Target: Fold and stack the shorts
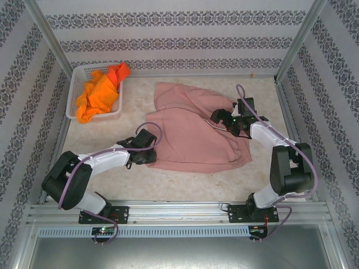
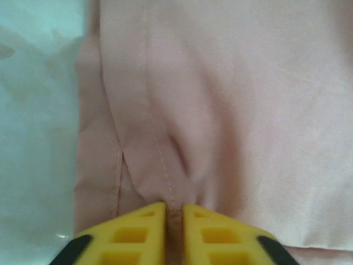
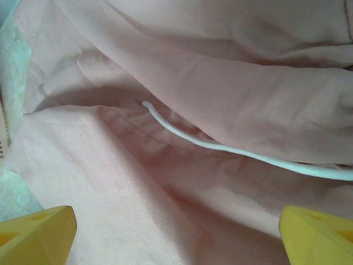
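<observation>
Table carried one big item: pink shorts, spread fairly flat mid-table, long axis roughly L-R, one leg angled toward the far side. White basket sat far-left, well apart, w/ orange shorts heaped in it, some spilling over the far rim.

L gripper was at the pink shorts' near-left edge, fingers pressed together on a pinch of cloth beside a seam. The rest of the garment lay away from it, to the R and far side. R gripper hung over the R half, fingers spread wide w/ nothing btwn them, and a white drawstring lay just ahead on the cloth.

Judgement: the fold prob. turns on the L pinch carrying that edge across toward the R arm's side. L arm was nearer that edge, R arm nearer the drawstring end.

Room: bare table along the near side and btwn shorts and basket. R side looked clear of the frame.
</observation>
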